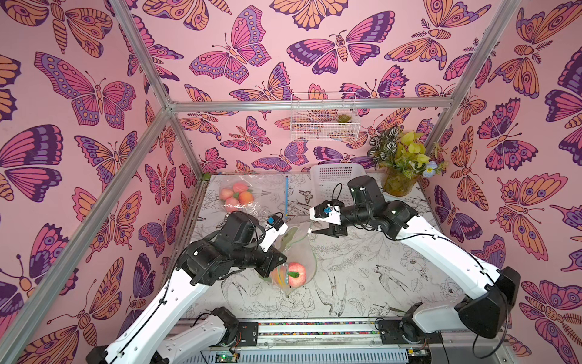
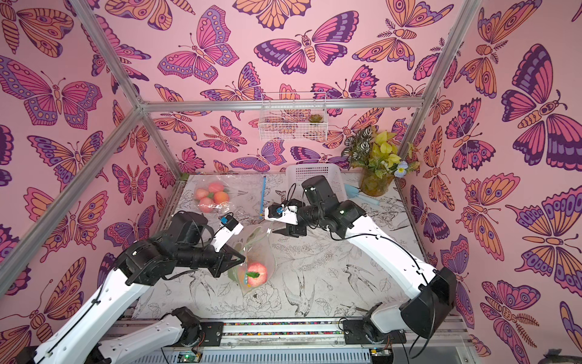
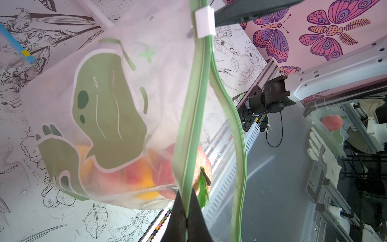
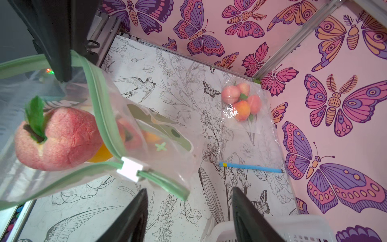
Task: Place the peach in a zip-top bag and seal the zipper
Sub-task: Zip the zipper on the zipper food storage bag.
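A pink peach [image 1: 296,274] with a green leaf lies inside the clear zip-top bag [image 1: 304,249], which hangs above the table's middle; more orange and pink fruit shows through its printed wall [image 3: 109,109]. My left gripper [image 3: 186,194] is shut on one green zipper strip [image 3: 194,104] at the bag's near end. The two strips stand apart, so the mouth gapes over the peach [image 4: 58,138]. The white slider [image 4: 130,168] sits near the far end. My right gripper [image 4: 188,190] is open just beyond that end, touching nothing. Both top views show this gripper [image 2: 274,232] level with the bag's top.
A second clear bag with several peaches [image 1: 234,197] lies at the back left. A blue strip [image 1: 286,197] lies behind the bag. A white basket [image 1: 335,179] and a vase of plants [image 1: 400,182] stand at the back right, with a wire basket [image 1: 324,121] on the wall.
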